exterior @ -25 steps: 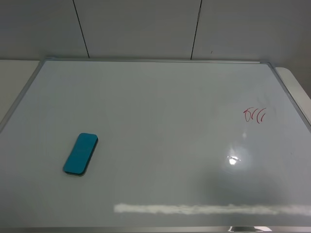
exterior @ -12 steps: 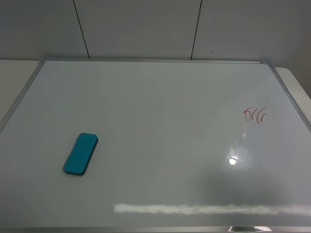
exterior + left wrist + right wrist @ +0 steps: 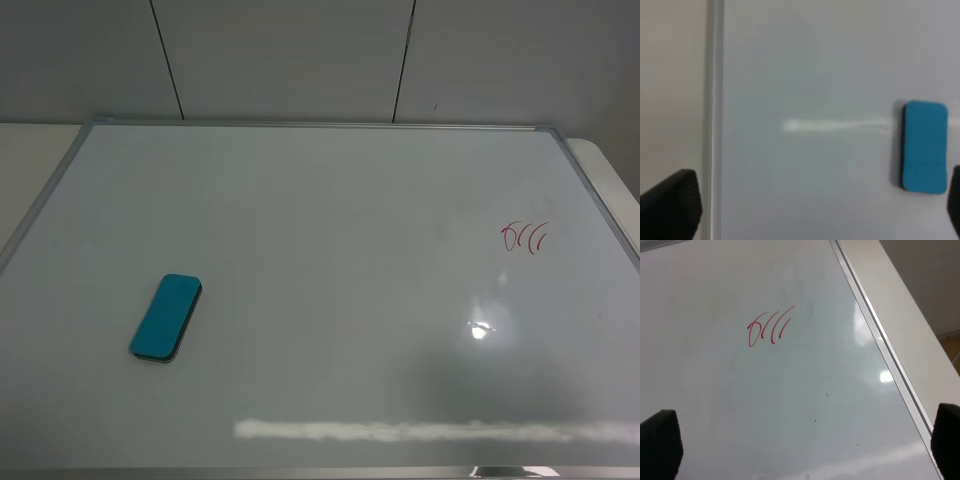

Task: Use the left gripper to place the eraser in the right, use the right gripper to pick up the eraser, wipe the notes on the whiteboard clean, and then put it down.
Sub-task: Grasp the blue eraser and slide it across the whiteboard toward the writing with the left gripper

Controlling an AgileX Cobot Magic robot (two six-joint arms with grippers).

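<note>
Over whiteboard, L jaws wide, still high, R jaws wide

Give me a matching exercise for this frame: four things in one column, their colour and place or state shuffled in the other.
1 eraser
2 notes
3 whiteboard
4 left gripper

A red, right side of the board
B black, open, empty
C teal, lying flat on the board's left side
D white, silver frame

Pairs: 1-C, 2-A, 3-D, 4-B
</note>
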